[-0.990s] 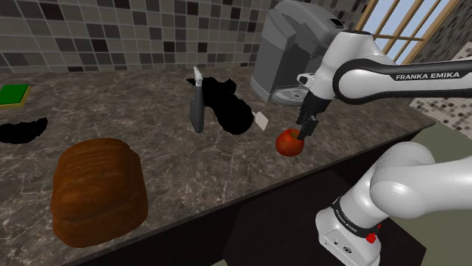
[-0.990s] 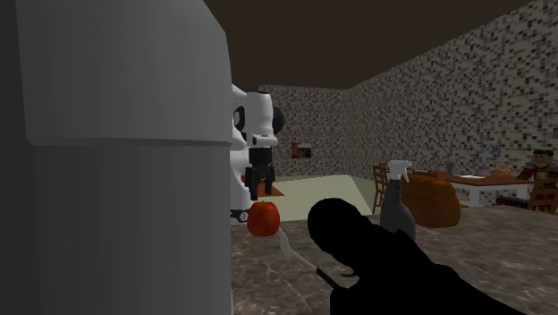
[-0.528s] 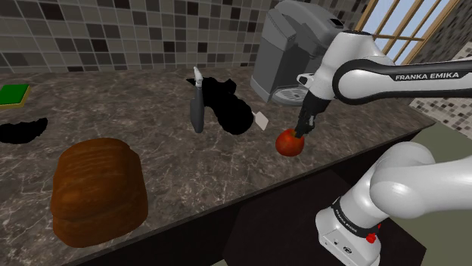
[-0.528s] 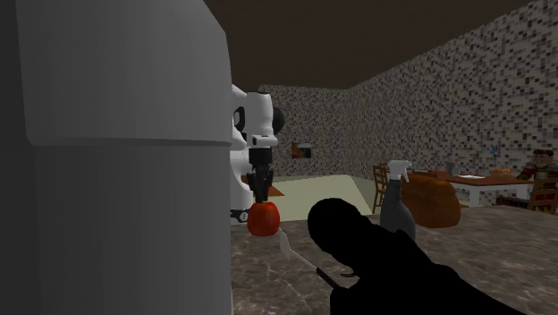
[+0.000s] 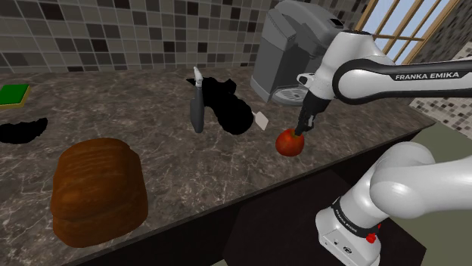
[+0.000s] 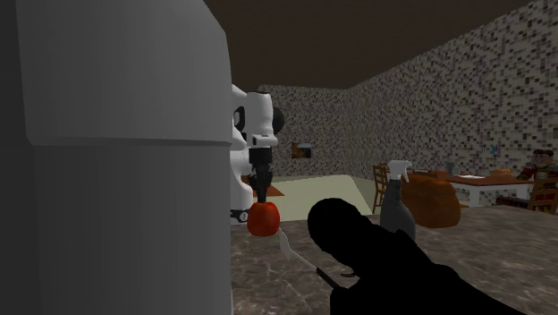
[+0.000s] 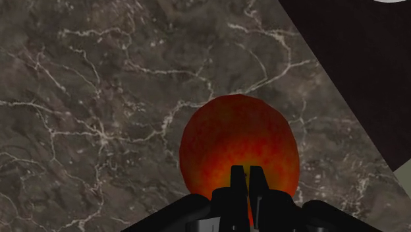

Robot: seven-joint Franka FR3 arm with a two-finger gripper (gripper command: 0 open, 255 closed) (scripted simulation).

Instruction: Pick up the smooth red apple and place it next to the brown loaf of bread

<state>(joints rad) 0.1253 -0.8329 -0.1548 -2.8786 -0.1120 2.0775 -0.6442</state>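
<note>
Closure of the all-black two-finger gripper [image 7: 245, 178] is shown in the wrist view: the fingers are drawn together to a thin slit, and nothing is clasped between them. Their tips are set just over the crown of the round, smooth red-and-orange apple [image 7: 238, 148].

The apple is seated on the dark, white-veined stone-look countertop [image 5: 151, 143], near its front edge at the shoulder view's right. It is judged to be firm and fairly light. Its rounded, glossy skin could slip from a shallow pinch, and it could be bruised by a hard squeeze. A hold across its widest girth is therefore favoured. For that, the fingers would have to be spread wide and lowered down either side of it.

Well apart along the counter, toward the shoulder view's left, lies the large brown ridged loaf of bread [image 5: 97, 190], with bare counter beside it for setting the apple down.

Farther back stand a grey spray bottle [image 5: 197, 109] and an undrawn black shape [image 5: 231, 106]. Behind the gripper, a grey coffee machine [image 5: 284, 53] is set against the tiled wall.
</note>
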